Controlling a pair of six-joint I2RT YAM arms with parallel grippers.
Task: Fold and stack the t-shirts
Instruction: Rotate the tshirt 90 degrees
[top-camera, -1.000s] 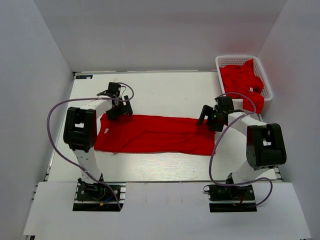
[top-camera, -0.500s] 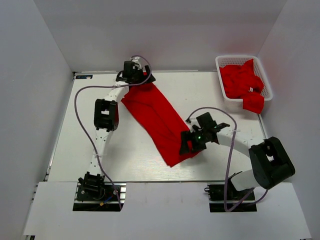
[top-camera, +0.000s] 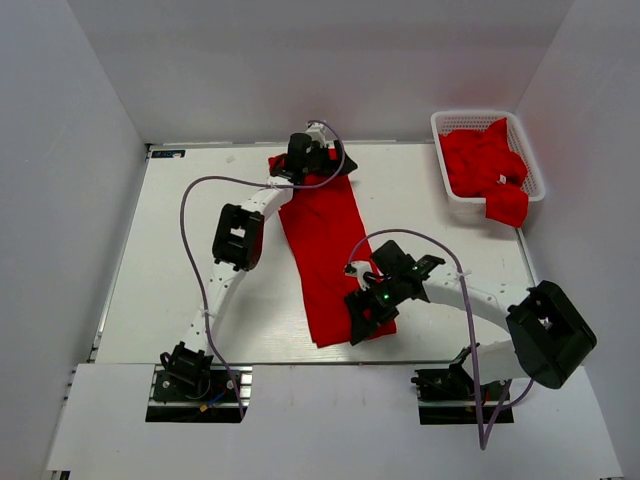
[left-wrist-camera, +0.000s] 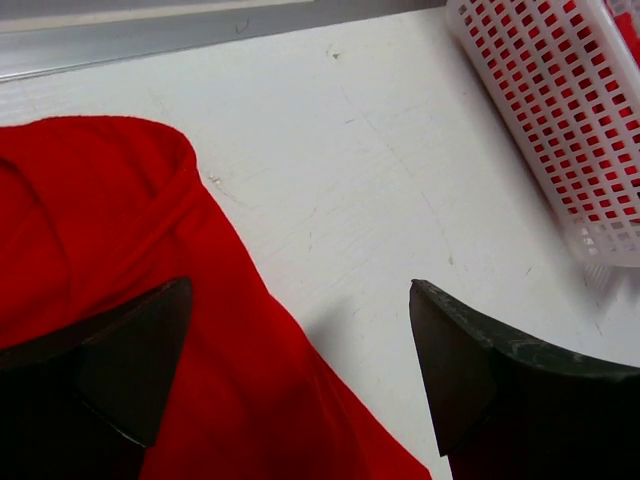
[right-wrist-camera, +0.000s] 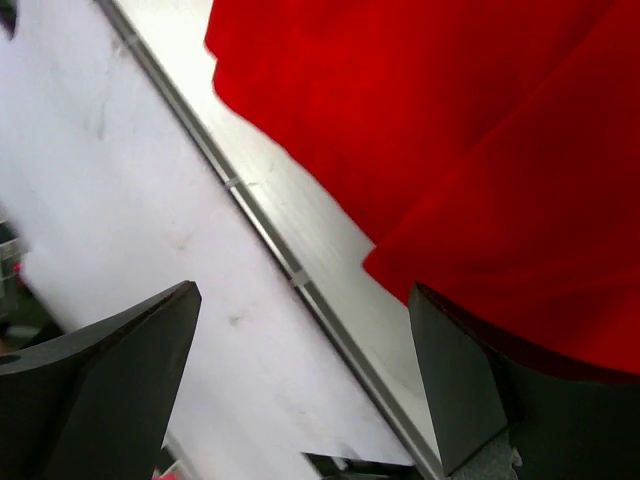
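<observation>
Count of things on the one table (top-camera: 200, 200).
One white basket (top-camera: 472, 117); one red t-shirt (top-camera: 325, 250) laid out well apart from the basket; one heap of red t-shirts (top-camera: 480, 160) inside the basket, its number not countable; two grippers, the left gripper (top-camera: 305, 162) and the right gripper (top-camera: 363, 314).

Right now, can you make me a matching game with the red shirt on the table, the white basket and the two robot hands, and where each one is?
Things
1. spread t-shirt
2. basket
3. left gripper
4. right gripper

Places
A. far right corner of the table, holds the piled t-shirts
B. open, at the shirt's far end
C. open, at the shirt's near end
D. a long strip down the middle, from the far edge toward the near edge

Pairs: 1-D, 2-A, 3-B, 4-C
</observation>
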